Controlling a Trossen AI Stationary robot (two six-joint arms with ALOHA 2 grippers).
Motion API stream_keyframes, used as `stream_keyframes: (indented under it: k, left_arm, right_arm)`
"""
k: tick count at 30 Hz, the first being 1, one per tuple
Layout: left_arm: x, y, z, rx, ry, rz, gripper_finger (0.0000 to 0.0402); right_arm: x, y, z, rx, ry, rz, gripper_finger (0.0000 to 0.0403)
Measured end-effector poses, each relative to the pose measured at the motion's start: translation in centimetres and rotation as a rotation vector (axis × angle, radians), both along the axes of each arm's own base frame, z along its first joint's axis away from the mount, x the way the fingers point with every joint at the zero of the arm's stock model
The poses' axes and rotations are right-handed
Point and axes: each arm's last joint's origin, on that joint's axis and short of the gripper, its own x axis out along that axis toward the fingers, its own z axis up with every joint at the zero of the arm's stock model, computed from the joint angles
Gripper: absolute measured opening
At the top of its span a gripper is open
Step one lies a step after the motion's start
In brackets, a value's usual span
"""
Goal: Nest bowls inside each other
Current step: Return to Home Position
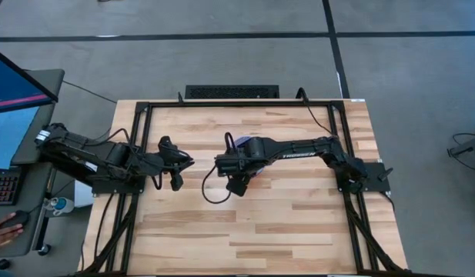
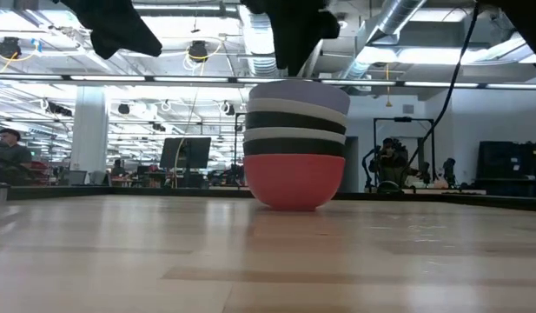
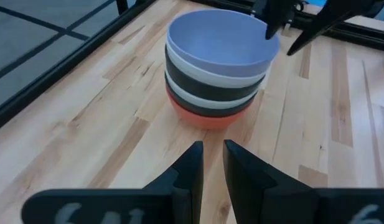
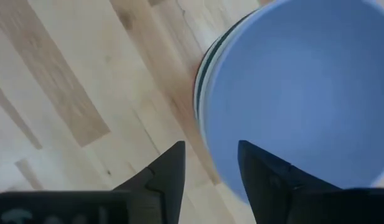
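Left claw [image 3: 212,149] waits near the stack of bowls [image 2: 295,143], on the side of the tabletop's [image 2: 120,252] left edge, its fingers a thin gap apart, holding nothing. Right claw [image 4: 210,149] hangs right over the stack, fingers a bit wider, holding nothing too. Near the middle of the tabletop stands the stack, red bowl [image 2: 294,183] at the bottom, light blue bowl [image 3: 220,40] on top

bowl stack [image 1: 240,143]: mostly hidden under right arm [image 1: 299,148], high view | lavender-blue bowl [image 4: 304,93]: cropped, right wrist view
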Motion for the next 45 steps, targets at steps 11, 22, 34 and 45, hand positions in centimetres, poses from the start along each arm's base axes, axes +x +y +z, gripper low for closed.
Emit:
stream_keyframes:
  k: [11,22,34,45]
  left_arm:
    - [0.2,-0.4,3.1,0.038,-0.074,-0.129,0.0053]
    - [-5.9,0.5,14.3,0.187,-0.521,-0.281,0.0053]
    - [-14.4,3.8,13.3,0.070,-0.793,-0.223,0.0053]
    - [-16.3,3.4,6.6,0.350,-1.304,-0.487,0.0053]
  right_arm:
    - [-4.1,-0.7,6.6,-0.097,-0.183,0.004,0.0162]
    - [-17.4,-1.1,18.9,-0.644,-0.631,-0.179,0.0149]
    - [-28.0,-1.5,23.3,-0.745,-0.966,-0.358,0.0137]
    - [-30.7,1.6,15.4,-0.734,-1.156,-0.282,0.0137]
